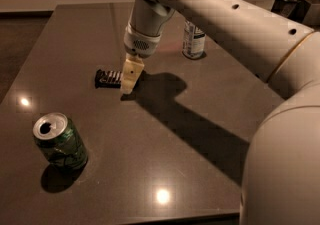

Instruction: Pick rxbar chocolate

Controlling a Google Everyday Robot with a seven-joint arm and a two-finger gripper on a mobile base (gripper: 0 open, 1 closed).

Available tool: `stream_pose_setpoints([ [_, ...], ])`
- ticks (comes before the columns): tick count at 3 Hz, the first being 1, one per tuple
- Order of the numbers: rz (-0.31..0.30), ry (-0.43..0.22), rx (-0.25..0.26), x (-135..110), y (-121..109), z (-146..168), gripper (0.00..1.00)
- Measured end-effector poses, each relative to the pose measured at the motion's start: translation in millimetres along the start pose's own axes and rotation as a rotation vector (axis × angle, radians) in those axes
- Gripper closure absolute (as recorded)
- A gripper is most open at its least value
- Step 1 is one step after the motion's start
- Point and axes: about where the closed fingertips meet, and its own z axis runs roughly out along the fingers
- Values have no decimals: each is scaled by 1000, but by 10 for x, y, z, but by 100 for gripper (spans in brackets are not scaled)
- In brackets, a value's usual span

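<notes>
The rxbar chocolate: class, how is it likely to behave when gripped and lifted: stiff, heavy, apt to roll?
Lying flat on the glossy table, the rxbar chocolate probably won't roll or tip. It looks small and thin, so likely light, and may slide if nudged. The gripper is down at one end of it.

We note tabletop (75,39) carrying three things. rxbar chocolate (107,77) lies flat left of centre, in far half. Tool (131,76) hangs low at bar's right end, just beside it; we cannot tell whether they touch. Soda can (60,141) stands near left, in front of bar, well apart from it. Bottle (193,41) stands at far side, behind and right of tool. Arm (215,14) reaches in from right, above tabletop, crossing before bottle's top.
</notes>
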Motion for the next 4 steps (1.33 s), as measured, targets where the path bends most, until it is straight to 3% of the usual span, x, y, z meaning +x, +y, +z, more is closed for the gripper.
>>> stream_pose_setpoints([
  [3, -25, 9, -32, -33, 36, 79, 97],
  [4, -23, 7, -29, -17, 42, 53, 100],
])
